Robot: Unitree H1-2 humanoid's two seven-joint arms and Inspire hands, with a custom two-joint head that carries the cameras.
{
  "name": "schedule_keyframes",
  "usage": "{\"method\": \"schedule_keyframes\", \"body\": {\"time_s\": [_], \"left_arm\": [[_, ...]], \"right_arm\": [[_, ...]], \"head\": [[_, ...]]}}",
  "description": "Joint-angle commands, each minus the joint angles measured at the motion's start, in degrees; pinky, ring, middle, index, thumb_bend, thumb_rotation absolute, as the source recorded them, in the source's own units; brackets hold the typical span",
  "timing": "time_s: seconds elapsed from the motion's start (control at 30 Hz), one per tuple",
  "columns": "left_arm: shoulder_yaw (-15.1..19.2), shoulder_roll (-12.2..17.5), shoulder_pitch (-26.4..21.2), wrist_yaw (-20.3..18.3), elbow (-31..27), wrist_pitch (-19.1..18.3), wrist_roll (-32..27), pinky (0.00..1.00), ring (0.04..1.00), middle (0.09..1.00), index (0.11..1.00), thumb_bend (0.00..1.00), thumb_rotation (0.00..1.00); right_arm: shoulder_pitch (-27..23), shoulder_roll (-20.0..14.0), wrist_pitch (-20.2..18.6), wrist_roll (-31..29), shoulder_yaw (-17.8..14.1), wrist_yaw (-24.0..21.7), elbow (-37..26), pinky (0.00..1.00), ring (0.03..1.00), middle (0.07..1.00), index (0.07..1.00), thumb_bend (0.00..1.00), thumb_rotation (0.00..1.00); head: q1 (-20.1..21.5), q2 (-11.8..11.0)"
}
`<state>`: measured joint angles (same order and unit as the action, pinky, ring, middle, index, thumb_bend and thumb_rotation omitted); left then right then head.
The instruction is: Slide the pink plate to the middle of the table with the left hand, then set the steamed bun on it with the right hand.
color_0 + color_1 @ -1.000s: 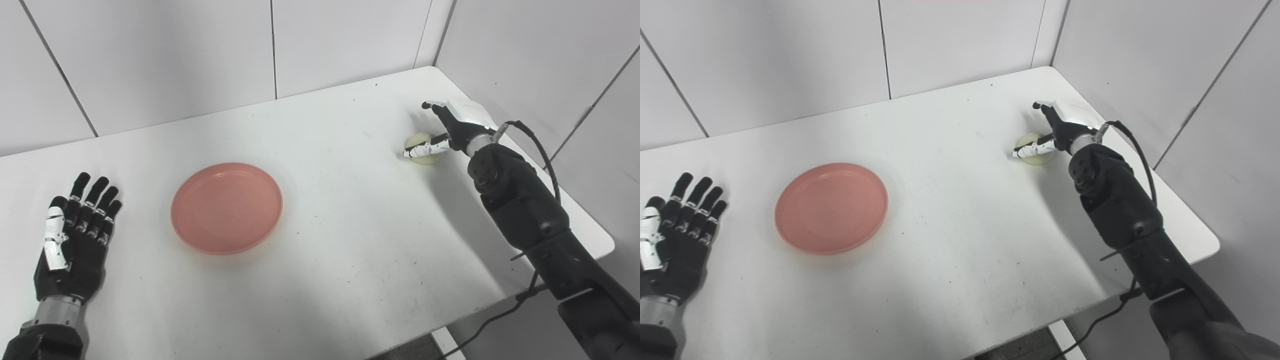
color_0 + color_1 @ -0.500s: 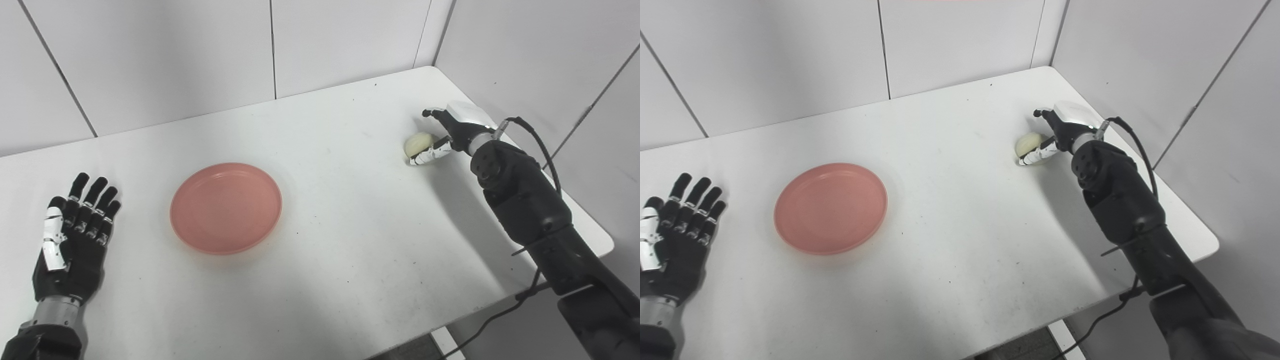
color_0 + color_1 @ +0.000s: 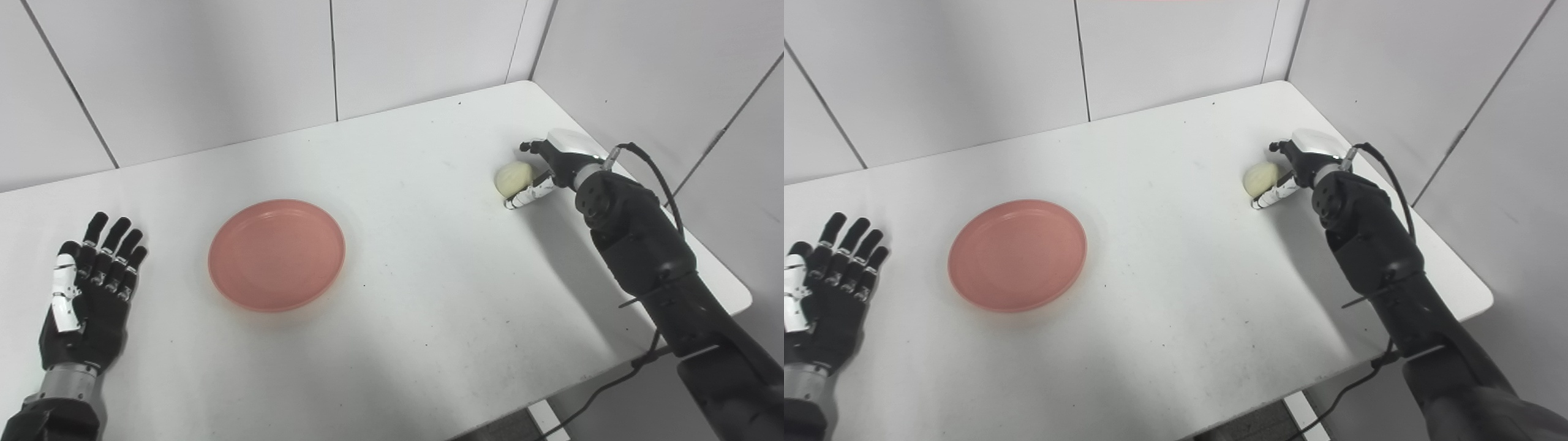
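The pink plate (image 3: 277,254) lies flat on the white table (image 3: 429,288), left of the middle. A pale steamed bun (image 3: 513,177) is near the table's far right edge. My right hand (image 3: 549,163) is open beside the bun, with the fingers held out beyond its far side and the thumb pressed under its near side. The bun's left face shows; its right side is hidden by the hand. My left hand (image 3: 90,288) rests open and flat at the table's front left, well clear of the plate.
White panel walls close off the back and the right side, with the corner just behind the bun. A black cable (image 3: 652,168) loops off my right forearm. The table's right edge (image 3: 732,288) runs close beside that arm.
My right hand has turned beside the bun, still open, the thumb moving from the bun's front to under it. The bun has stayed in place. Plate and left hand have not moved.
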<state>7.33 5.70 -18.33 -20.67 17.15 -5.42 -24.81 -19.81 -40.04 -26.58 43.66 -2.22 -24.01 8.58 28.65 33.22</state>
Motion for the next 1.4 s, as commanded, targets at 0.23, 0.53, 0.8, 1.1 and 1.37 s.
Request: {"method": "schedule_keyframes", "body": {"time_s": [0.23,0.53,0.8,1.1,1.37], "left_arm": [[0.0,0.6,2.9,1.8,1.5,-4.8,0.5,1.0,0.953,0.942,0.946,0.37,1.0],[0.0,0.4,2.7,2.1,1.8,-4.8,0.5,1.0,0.958,0.947,0.951,0.38,1.0],[-0.3,0.2,2.9,1.9,1.7,-4.4,0.7,1.0,0.961,0.95,0.955,0.37,1.0],[-1.5,-0.7,3.4,2.5,0.9,-3.7,1.7,1.0,0.96,0.948,0.956,0.39,1.0],[-3.4,-2.0,4.0,3.7,-0.4,-2.8,3.7,1.0,0.956,0.951,0.95,0.4,1.0]], "right_arm": [[-2.9,-0.4,7.2,-6.1,-0.5,12.9,6.7,0.37,0.428,0.438,0.546,0.52,0.0],[-4.9,-0.3,9.1,-9.5,2.2,16.5,10.5,0.39,0.46,0.46,0.525,0.52,0.0],[-4.8,-0.9,9.2,-11.2,3.2,17.5,10.1,0.39,0.448,0.45,0.532,0.52,0.0],[-3.0,-2.2,4.7,-11.1,2.6,14.9,-0.3,0.37,0.435,0.448,0.534,0.52,0.0],[-3.6,-2.1,1.8,-8.8,4.3,10.2,-13.0,0.35,0.425,0.441,0.545,0.51,0.0]], "head": [[-0.1,0.4],[-0.5,0.3],[-1.8,0.1],[-4.5,-0.3],[-8.9,-0.3]]}}
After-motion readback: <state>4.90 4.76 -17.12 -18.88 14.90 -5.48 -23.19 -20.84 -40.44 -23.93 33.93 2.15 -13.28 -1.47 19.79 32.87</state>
